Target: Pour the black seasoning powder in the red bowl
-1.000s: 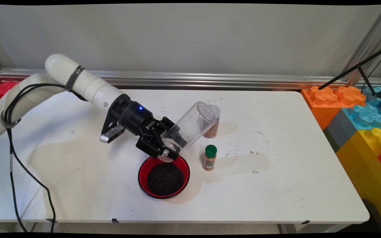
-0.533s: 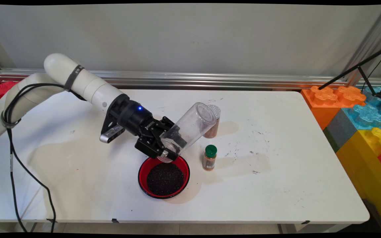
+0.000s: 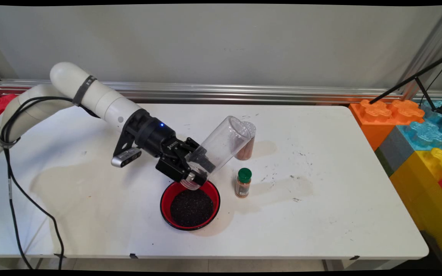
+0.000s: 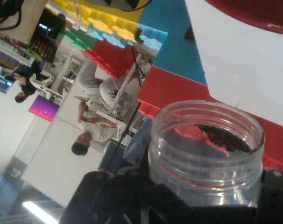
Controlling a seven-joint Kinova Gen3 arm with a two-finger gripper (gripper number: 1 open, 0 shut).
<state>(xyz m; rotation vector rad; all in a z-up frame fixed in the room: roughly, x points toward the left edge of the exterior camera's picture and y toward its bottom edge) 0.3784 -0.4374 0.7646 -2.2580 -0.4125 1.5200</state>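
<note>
Gripper (image 3: 192, 168) clamped on clear jar (image 3: 217, 149), tipped mouth-down over red bowl (image 3: 190, 204) of dark grains; a few grains apparently left at jar's rim. Two spice jars (image 3: 243, 183) beside.

Green-capped spice bottle (image 3: 243, 183), big toy bricks (image 3: 416, 130).

Small white lettering on the black body of the gripper (image 3: 195, 173) is too small to read. The label on the green-capped spice bottle (image 3: 243, 183) cannot be read either.
</note>
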